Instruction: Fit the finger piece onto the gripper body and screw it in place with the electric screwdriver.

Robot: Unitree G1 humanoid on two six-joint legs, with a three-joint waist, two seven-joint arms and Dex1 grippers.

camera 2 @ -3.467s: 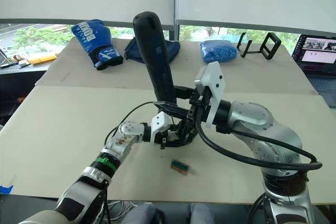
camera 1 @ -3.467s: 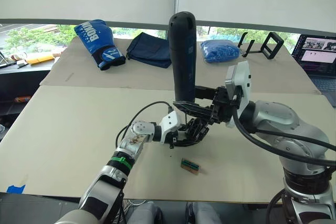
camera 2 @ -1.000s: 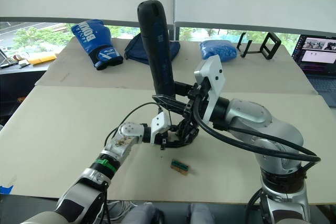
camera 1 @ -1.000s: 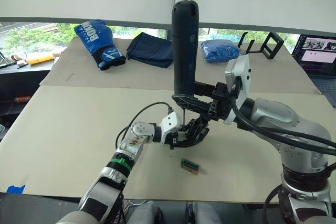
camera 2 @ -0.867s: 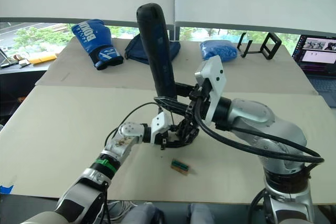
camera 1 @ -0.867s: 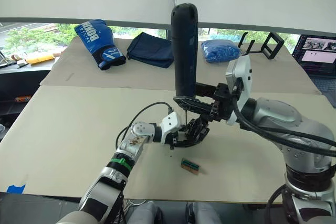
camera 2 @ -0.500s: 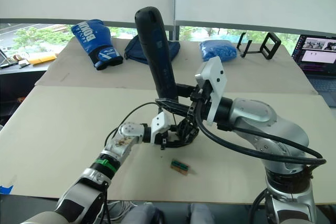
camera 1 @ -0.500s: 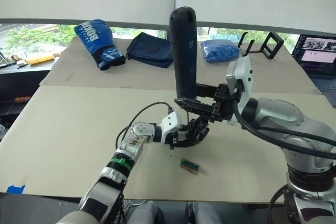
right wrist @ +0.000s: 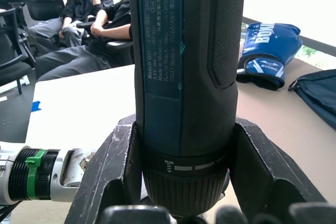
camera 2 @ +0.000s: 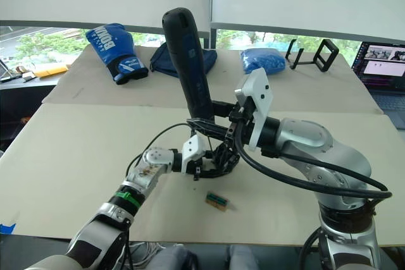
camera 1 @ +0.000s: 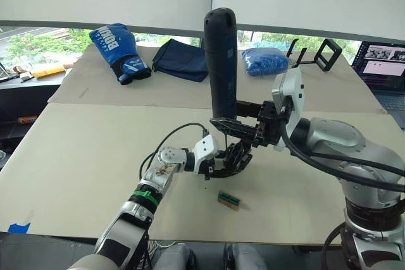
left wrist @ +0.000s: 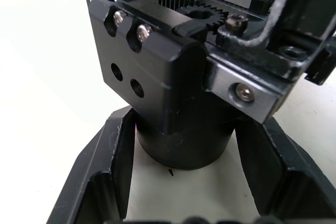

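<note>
I am holding the electric screwdriver point(camera 1: 221, 67) upright in the right gripper point(camera 1: 235, 126), whose two fingers are clamped on the lower end of the dark handle; the rounded end is pointing upward. In the right wrist view, the fingers point(right wrist: 113, 166) are pressing against both sides of the screwdriver barrel just above its collar. The thin bit is pointing down toward the gripper body point(camera 1: 234, 156).

I am gripping the gripper body with the left gripper point(camera 1: 223, 161), low over the table point(camera 1: 76, 156) near its front centre. In the left wrist view, the black block point(left wrist: 178, 77) is sitting between the two fingers point(left wrist: 110, 171), its round base is seated between them, and silvery screws and a small toothed gear are showing on its upper faces.

I cannot tell where the finger piece is lying; it is not distinguishable among the dark parts at the gripper body.

A small green-brown block point(camera 1: 229, 200) is lying on the table just in front of the left gripper, apart from it. A blue boxing glove point(camera 1: 120, 52), a dark cloth bag point(camera 1: 182, 59) and a blue bundle point(camera 1: 264, 61) are resting at the far side. Seated people point(right wrist: 79, 19) are showing in the right wrist view.
</note>
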